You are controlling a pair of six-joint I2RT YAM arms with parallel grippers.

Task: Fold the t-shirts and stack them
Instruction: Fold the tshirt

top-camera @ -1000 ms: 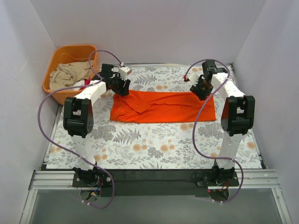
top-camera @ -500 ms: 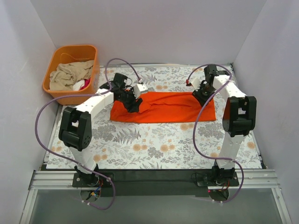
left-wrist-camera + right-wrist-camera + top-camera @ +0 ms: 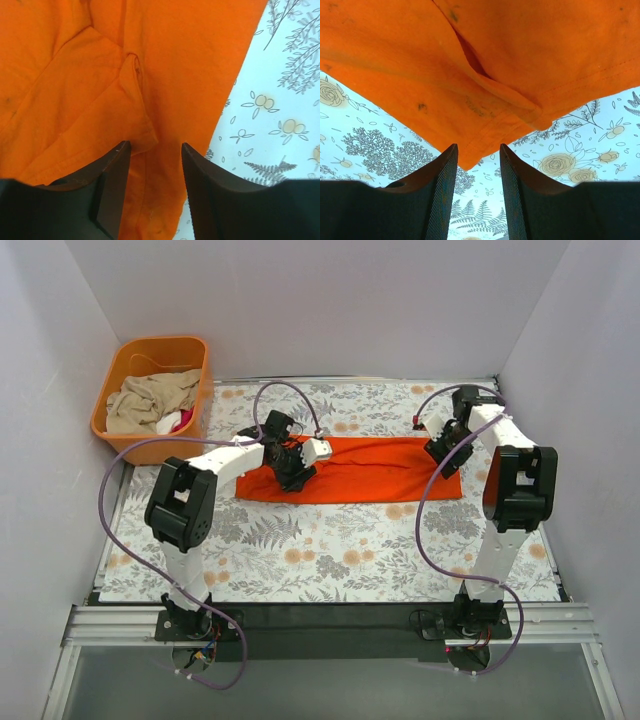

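Over the table (image 3: pixel 330 550), from centre toward 12 o'clock, the orange t-shirt (image 3: pixel 370 472) lies as a long band, with the left pincer (image 3: pixel 297 468) low near its 9 o'clock end and the right pincer (image 3: pixel 447 455) at its 3 o'clock end, probably so both can lift one edge together. Through the left wrist view, that pincer is released, jaws parted astride a sleeve fold (image 3: pixel 137 105) at 12 o'clock. Through the right wrist view, the other is likewise released, straddling the hem corner (image 3: pixel 470 160), nothing pinched yet.

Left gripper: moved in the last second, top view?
Yes. The left gripper has shifted right and toward the near side, away from the tub, and is now over the left part of the shirt.
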